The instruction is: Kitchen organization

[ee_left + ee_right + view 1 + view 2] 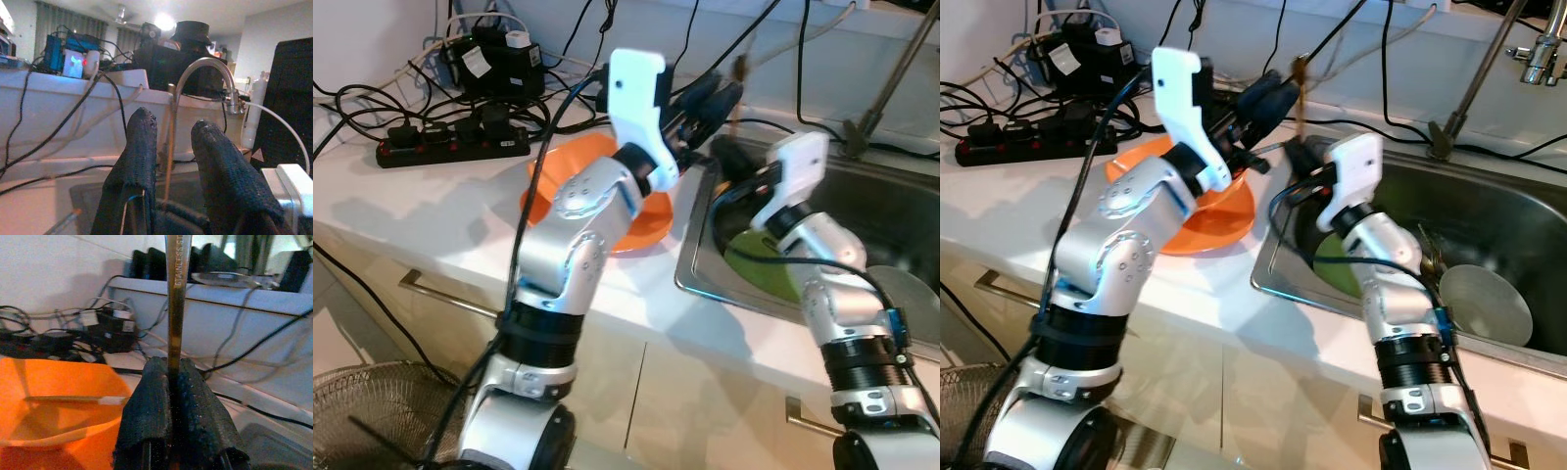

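Right gripper (171,396) clamped on thin metal utensil handle (175,293), upright over sink's (1489,206) left edge. Left gripper (171,161) fingers parted, empty, above sink's left edge. Handle likely light, stiff, slippery; grip low, firm.

Both silver arms are raised with bent elbows. The left gripper (1268,98) hangs over the worktop's sink-side edge, its 2 black fingers (137,161) parted. The right gripper (1301,155), just beside it at the sink's rim, points forward, its 2 fingers (151,406) pressed together on a thin metal handle (175,298).
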### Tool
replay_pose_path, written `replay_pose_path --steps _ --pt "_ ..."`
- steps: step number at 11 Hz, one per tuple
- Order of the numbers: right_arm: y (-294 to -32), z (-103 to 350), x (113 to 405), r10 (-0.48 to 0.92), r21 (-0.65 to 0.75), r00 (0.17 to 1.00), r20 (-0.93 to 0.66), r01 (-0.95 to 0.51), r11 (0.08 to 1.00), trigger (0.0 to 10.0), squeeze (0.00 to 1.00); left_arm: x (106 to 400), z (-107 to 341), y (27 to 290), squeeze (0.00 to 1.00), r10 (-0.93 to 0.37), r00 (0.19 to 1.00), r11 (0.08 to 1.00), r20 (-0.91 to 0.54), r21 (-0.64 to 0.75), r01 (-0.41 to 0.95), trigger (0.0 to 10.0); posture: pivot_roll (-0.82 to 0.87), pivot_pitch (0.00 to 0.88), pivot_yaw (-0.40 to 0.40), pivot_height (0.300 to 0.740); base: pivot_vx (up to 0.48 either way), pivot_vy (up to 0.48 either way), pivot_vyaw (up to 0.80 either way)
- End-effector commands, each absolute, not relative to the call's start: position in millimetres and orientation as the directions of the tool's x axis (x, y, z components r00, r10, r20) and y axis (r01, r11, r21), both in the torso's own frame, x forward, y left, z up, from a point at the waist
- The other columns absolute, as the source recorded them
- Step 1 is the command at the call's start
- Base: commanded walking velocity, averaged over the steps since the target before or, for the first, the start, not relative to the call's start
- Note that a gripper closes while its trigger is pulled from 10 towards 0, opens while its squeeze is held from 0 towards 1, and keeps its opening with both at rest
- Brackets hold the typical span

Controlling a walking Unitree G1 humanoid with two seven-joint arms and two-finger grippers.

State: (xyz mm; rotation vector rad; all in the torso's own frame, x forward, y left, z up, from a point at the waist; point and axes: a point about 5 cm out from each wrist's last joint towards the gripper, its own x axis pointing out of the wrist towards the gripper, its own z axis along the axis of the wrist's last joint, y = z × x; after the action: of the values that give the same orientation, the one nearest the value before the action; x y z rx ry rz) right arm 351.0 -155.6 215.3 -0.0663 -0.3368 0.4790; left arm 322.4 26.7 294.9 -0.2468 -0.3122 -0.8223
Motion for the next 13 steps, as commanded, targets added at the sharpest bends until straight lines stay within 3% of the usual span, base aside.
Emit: replay_pose_path --steps 1,3,5,6,8,9,10,13 --pt "-165.4 220.9 356.5 0.405 -0.138 0.857 0.319 -0.380 0.914 0.0 0.00 316.8 299.9 27.3 0.00 -0.685 0.610 0.638 0.398 -0.075 0.766 10.0 0.20 0.004 -0.042 0.740 0.000 0.000 0.00" --pt "-180.2 221.2 363.9 0.307 -0.110 0.897 0.317 -0.286 0.952 0.0 0.00 318.3 294.4 33.0 0.00 -0.679 0.629 0.652 0.378 -0.083 0.754 10.0 0.20 0.004 -0.043 0.740 0.000 0.000 0.00" --pt "-201.9 213.9 373.0 0.159 -0.067 0.945 0.285 -0.146 0.987 0.0 0.00 319.3 264.1 35.8 0.00 -0.744 0.630 0.638 0.222 -0.044 0.769 10.0 0.20 0.004 -0.047 0.740 0.000 0.000 0.00" --pt "-205.9 206.1 374.0 0.139 -0.074 0.956 0.257 -0.124 0.989 0.0 0.00 321.8 246.3 38.4 0.00 -0.744 0.656 0.656 0.126 -0.046 0.753 10.0 0.20 0.005 -0.045 0.740 0.000 0.000 0.00" --pt "-209.9 197.7 375.7 0.112 -0.066 0.968 0.226 -0.099 0.993 0.0 0.00 317.3 230.6 37.3 0.00 -0.777 0.627 0.626 0.061 -0.031 0.779 10.0 0.21 0.008 -0.048 0.740 0.000 0.000 0.00" --pt "-213.3 192.3 377.5 0.084 -0.067 0.975 0.204 -0.071 0.995 4.2 0.00 318.3 225.3 39.3 0.00 -0.774 0.633 0.632 0.031 -0.037 0.774 10.0 0.21 0.008 -0.048 0.740 0.000 0.000 0.00" --pt "-217.2 187.2 378.7 0.055 -0.065 0.982 0.182 -0.044 0.997 10.0 0.00 318.3 220.7 40.3 0.00 -0.778 0.628 0.627 0.004 -0.028 0.778 10.0 0.21 0.007 -0.051 0.740 0.000 0.000 0.00" --pt "-225.0 168.2 379.0 -0.003 -0.070 0.995 0.100 0.010 0.997 10.0 0.00 310.4 196.2 41.5 0.00 -0.810 0.571 0.575 -0.133 0.014 0.818 10.0 0.21 0.008 -0.050 0.740 0.000 0.000 0.00"
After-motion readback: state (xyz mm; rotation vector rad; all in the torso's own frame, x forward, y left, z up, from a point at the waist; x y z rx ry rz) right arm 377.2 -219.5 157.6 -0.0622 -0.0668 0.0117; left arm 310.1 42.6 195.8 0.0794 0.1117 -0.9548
